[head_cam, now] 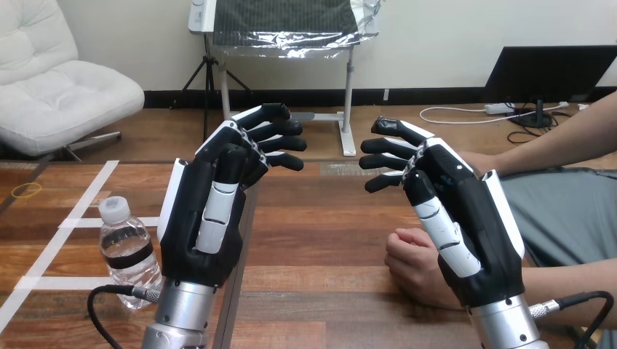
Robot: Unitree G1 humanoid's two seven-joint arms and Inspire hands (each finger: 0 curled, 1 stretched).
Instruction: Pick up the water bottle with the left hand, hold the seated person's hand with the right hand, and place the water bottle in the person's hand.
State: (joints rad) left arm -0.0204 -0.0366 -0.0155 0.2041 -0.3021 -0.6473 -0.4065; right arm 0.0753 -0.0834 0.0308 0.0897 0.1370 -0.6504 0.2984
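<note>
Wooden table [320, 240], seen from the head camera. Left hand [211, 211] is raised over the table left of centre with its thumb side to the camera. Its fingers are spread and partly bent, reaching toward the middle. About half open, nothing in its grasp. Right hand [462, 218] mirrors it right of centre: fingers loosely extended and pointing in toward the left hand, thumb lying along the near side. Also open, nothing in its grasp. The two sets of fingertips face each other across a gap and stay apart. Water bottle [129, 254] stands upright on the table at the near left: clear, white cap on, dark band round its middle. In this view it sits just left of the left hand's palm and wrist, outside the fingers. Cannot tell whether it touches the hand. Person's hand [411, 262] rests on the table at the near right, curled in a loose fist, partly hidden behind the right hand's palm. The robot's fingers point away from it and do not wrap it; contact between the two cannot be told. White tape strips [87, 193] cross the table's left part behind and under the bottle. A small yellow ring [28, 190] lies near the far left edge, well apart from everything else.
</note>
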